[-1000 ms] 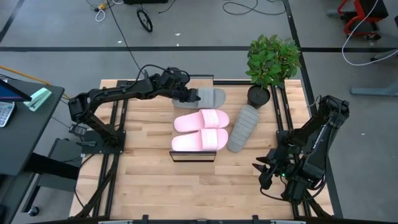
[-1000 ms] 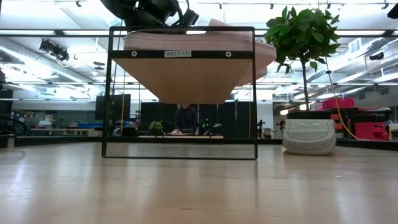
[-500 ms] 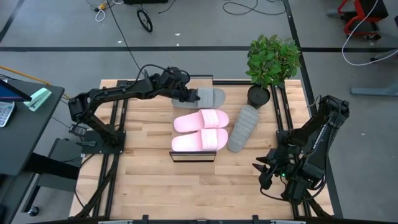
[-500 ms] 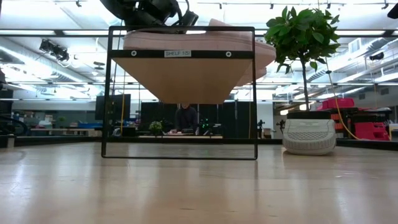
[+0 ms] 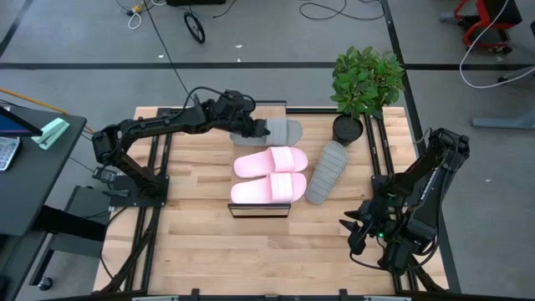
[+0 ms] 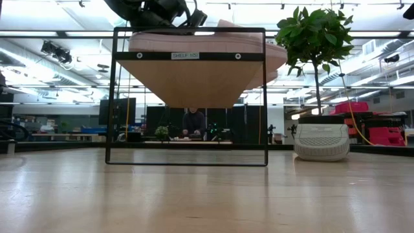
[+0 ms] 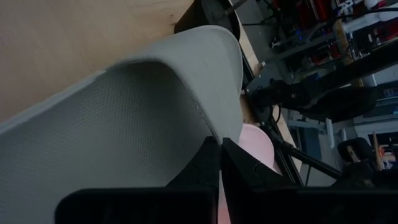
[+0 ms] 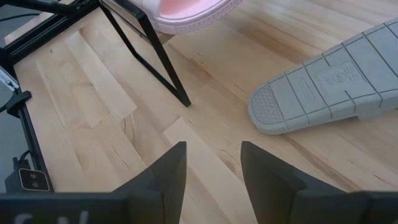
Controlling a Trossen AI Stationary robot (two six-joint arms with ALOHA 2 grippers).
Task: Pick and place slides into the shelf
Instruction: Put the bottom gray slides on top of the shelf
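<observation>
The shelf [image 5: 259, 213] stands mid-table. Two pink slides [image 5: 269, 161] [image 5: 269, 189] lie side by side on its plank top, their right ends overhanging. At the shelf's far end lies a grey slide [image 5: 284, 131], and my left gripper [image 5: 251, 130] is shut at that slide's strap. A second grey slide [image 5: 326, 171] lies sole up on the table just right of the shelf. My right gripper [image 5: 349, 230] hangs open over the table's near right part, with nothing between its fingers [image 8: 168, 180]. My left gripper has its shut fingertips [image 7: 211, 152] against the left edge of the grey slide's raised strap. It comes slanting down from the table's left. The fingers themselves hide the exact spot of touch. The slide lies flat on the shelf top.
A potted plant [image 5: 364, 84] stands at the far right corner, close to the sole-up slide's far end. Bare wood [image 5: 192, 242] stretches across the near half of the table and left of the shelf. Black rails [image 5: 159, 184] run along both side edges.
</observation>
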